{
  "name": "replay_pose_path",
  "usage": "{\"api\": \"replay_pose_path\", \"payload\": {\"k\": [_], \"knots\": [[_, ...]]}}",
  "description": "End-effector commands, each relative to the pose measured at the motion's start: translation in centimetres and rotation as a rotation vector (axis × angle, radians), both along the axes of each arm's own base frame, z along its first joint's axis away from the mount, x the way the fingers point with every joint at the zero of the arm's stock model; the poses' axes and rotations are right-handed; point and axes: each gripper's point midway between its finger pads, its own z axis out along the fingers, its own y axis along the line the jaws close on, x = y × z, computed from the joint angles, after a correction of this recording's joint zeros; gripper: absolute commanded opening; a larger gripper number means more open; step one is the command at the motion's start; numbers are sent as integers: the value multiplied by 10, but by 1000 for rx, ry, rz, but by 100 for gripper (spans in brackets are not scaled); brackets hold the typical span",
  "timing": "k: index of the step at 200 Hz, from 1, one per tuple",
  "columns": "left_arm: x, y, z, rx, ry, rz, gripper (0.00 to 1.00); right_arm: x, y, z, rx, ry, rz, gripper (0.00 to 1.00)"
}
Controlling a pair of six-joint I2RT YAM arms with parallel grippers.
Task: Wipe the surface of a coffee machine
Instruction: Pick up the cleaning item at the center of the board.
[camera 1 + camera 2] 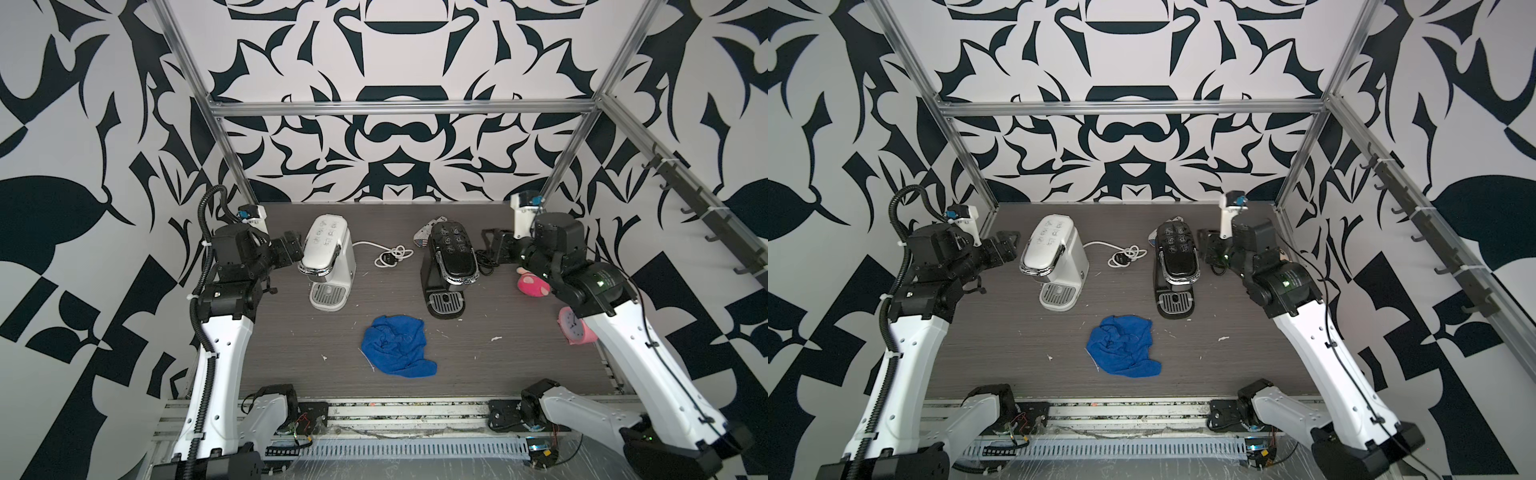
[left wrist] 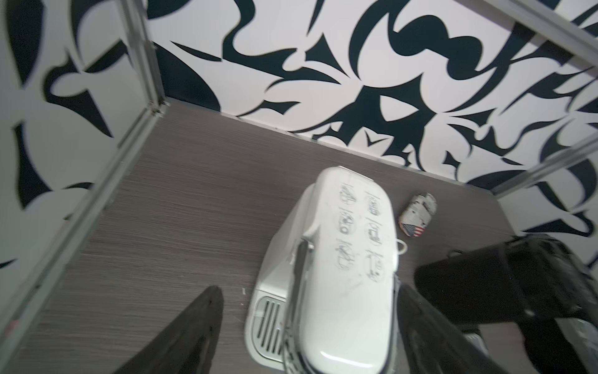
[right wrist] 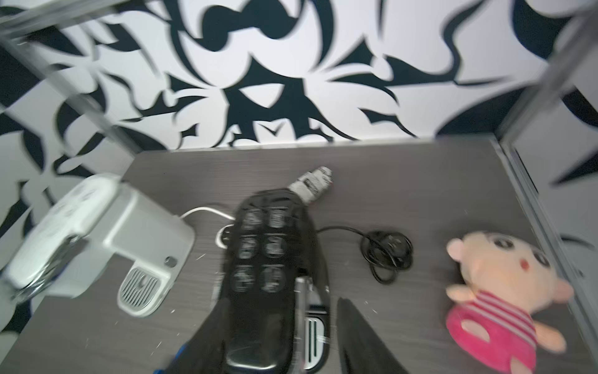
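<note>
On the grey tabletop (image 1: 291, 374), both top views show the white coffee machine (image 1: 328, 257) on my left and the black coffee machine (image 1: 451, 257) on my right. They stand well apart, both upright toward the back wall, drip trays facing me. A crumpled blue cloth (image 1: 399, 347) lies loose in front of them, between the two, apart from both arms. My left pincer (image 1: 296, 249) hangs just beside the head of the white coffee machine, on its outer side. My right pincer (image 1: 492, 247) hangs just beside the head of the black coffee machine, also on the outer side. A white cable (image 1: 390, 254) lies coiled between the machines. A pink plush toy (image 1: 532, 284) and a pink alarm clock (image 1: 575, 330) sit partly hidden behind my right arm.

From the left wrist, the head of the white coffee machine (image 2: 343, 275) sits between my fingers (image 2: 194, 330), which stand wide open on either side. One finger is clearly apart from it; whether the other touches, I cannot tell. A small patterned pouch (image 2: 415, 215) lies beyond, near the wall.

From the right wrist, blurred, the head of the black coffee machine (image 3: 268, 275) sits between my fingers (image 3: 359, 333), jaws open; contact I cannot tell. A black cable (image 3: 385, 255) lies coiled beside it, the plush toy farther out
</note>
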Motion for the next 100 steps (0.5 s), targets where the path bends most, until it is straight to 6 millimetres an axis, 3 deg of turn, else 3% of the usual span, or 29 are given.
{"api": "replay_pose_path", "payload": {"k": [1,18,33,57,73,100], "knots": [[-17,-38,24,-182,23,-181,87,-30,61,25,-94,-20,207,67],[-25,-62,36,-304,41,-303,86,-49,118,21,-153,17,370,72],[-30,-71,41,-381,61,-341,83,-68,163,9,-215,54,474,72],[-33,-55,30,-317,67,-241,83,-86,220,-16,-147,148,515,72],[-33,-31,15,-230,81,-98,84,-95,243,-43,-117,220,487,71],[-41,-10,1,-153,89,17,89,-108,256,-101,-226,305,375,71]]}}
